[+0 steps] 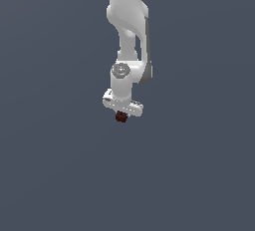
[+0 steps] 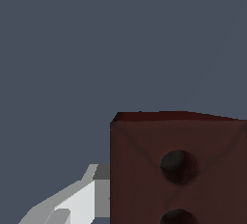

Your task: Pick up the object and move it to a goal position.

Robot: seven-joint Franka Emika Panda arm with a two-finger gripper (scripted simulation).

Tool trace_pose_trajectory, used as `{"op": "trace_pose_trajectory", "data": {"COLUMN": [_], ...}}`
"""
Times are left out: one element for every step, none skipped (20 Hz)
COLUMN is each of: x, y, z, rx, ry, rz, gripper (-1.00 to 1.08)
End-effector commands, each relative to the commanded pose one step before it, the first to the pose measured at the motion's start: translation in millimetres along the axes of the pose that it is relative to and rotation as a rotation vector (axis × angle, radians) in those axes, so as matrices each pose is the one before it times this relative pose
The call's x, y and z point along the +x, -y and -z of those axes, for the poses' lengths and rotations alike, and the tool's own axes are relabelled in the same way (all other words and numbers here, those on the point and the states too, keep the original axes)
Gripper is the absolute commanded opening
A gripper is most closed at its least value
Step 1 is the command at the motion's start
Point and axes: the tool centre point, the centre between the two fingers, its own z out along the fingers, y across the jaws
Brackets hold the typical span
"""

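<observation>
The white gripper (image 1: 121, 115) hangs straight down from the arm in the middle of the exterior view. The object, a tiny maroon block (image 1: 120, 118), sits directly under the hand between the fingers. In the wrist view the block (image 2: 178, 141) fills the lower right of the frame close to the camera, with two round dark holes in its face. One white finger (image 2: 79, 201) presses against the block's side. The other finger is out of frame. The gripper looks shut on the block. I cannot tell how high it is above the ground.
A plain dark blue-grey background (image 1: 50, 175) surrounds the arm on all sides. No other objects, edges or goal marker show in either view.
</observation>
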Motion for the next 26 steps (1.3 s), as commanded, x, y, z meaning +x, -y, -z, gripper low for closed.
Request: {"op": "trace_pose_trajectory", "data": {"x": [0.38,0.0,-0.34,0.2,0.61,1.01,1.41,1.81,2.2,2.58,2.96,3.33,3.69,4.04,4.38,4.71,5.03,5.34,5.63,5.91,6.18,6.41,6.62,6.55,6.44,6.33], "y": [-0.41,0.0,0.36,0.04,0.13,0.21,0.29,0.37,0.46,0.54,0.62,0.7,0.77,0.85,0.92,0.99,1.06,1.13,1.19,1.26,1.32,1.42,1.42,1.41,1.39,1.37], "z": [-0.71,0.0,0.68,0.09,0.26,0.44,0.61,0.79,0.96,1.12,1.28,1.44,1.59,1.74,1.88,2.02,2.15,2.27,2.38,2.49,2.59,2.69,2.76,2.72,2.66,2.6], "rx": [-0.00038,0.0,0.00058,0.0,0.0,0.0,0.0,0.0,0.0,0.0,0.0,-0.00047,0.0,0.0,0.0,0.0,0.0,0.0,0.0,0.0,0.0,-0.00046,0.0,0.0,0.0,0.0], "ry": [-0.00027,0.0,0.00016,0.0,0.0,0.0,0.0,0.0,0.0,0.0,0.0,-0.00014,0.0,0.0,0.0,0.0,0.0,0.0,0.0,0.0,0.0,-0.00015,0.0,0.0,0.0,0.0], "rz": [-0.00045,0.0,0.00034,0.0,0.0,0.0,0.0,0.0,0.0,0.0,0.0,-0.00002,0.0,0.0,0.0,0.0,0.0,0.0,0.0,0.0,0.0,0.00004,0.0,0.0,0.0,0.0], "gripper": [-1.0,-1.0,-1.0,-1.0,-1.0,-1.0,-1.0,-1.0,-1.0,-1.0,-1.0,-1.0,-1.0,-1.0,-1.0,-1.0,-1.0,-1.0,-1.0,-1.0,-1.0,-1.0,-1.0,-1.0,-1.0,-1.0]}}
